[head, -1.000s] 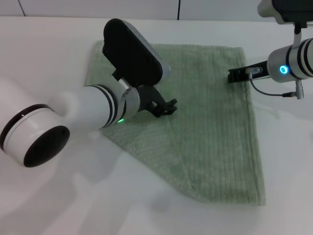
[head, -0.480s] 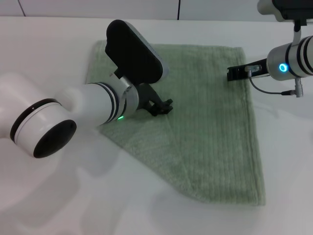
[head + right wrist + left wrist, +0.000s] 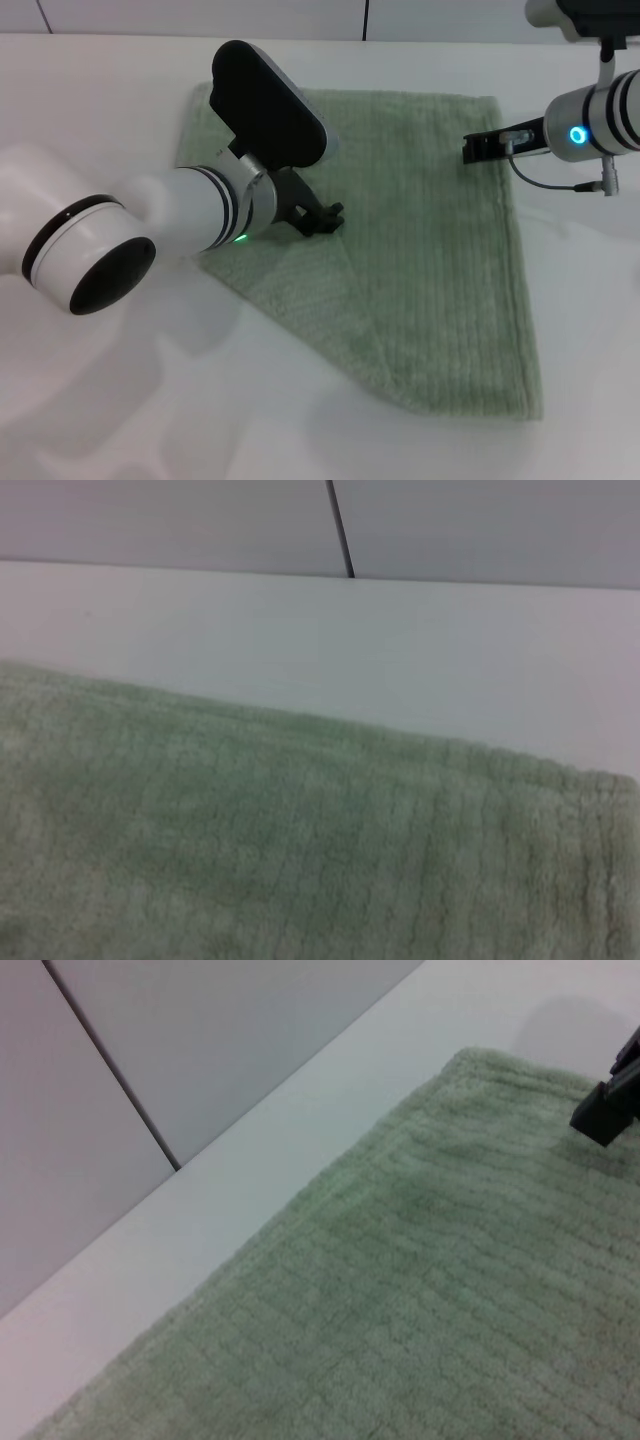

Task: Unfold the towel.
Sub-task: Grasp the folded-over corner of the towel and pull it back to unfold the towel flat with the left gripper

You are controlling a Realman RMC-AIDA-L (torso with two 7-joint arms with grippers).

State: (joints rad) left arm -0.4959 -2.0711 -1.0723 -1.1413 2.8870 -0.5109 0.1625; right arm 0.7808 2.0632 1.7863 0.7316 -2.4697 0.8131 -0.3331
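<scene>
Pale sage-green ribbed terry towel (image 3: pixel 420 240) lying on white surface (image 3: pixel 120 100), left corner folded over. Left gripper (image 3: pixel 322 215) drifting slightly leftward over fold, right gripper (image 3: pixel 487 146) shifting little at far-right corner; jaws' opening unclear. Unfolding not begun.

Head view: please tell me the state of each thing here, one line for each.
towel: lying flat on the white table, one corner folded over along a diagonal crease, not yet fully unfolded.
left gripper: low over the folded flap near the towel's middle.
right gripper: at the towel's far right edge.
</scene>
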